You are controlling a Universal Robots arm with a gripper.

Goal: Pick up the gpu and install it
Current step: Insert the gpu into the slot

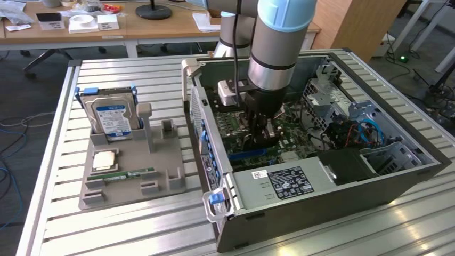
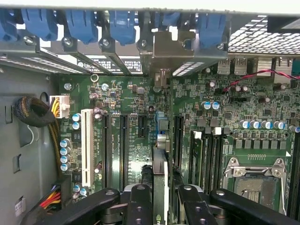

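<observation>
The gripper [image 1: 257, 136] sits inside the open computer case [image 1: 320, 213], clamped narrowly on the gpu [image 2: 160, 168]. The gpu stands on edge over the motherboard [image 2: 131, 154], among the expansion slots. It presents its thin upper edge, and whether it is seated in a slot cannot be confirmed. Its long axis runs from the fingers [image 2: 140, 201] toward the rear wall, with the silvery bracket [image 2: 176, 47] end at the blue latches [image 2: 122, 23]. In the exterior view the arm [image 1: 281, 48] covers the card.
</observation>
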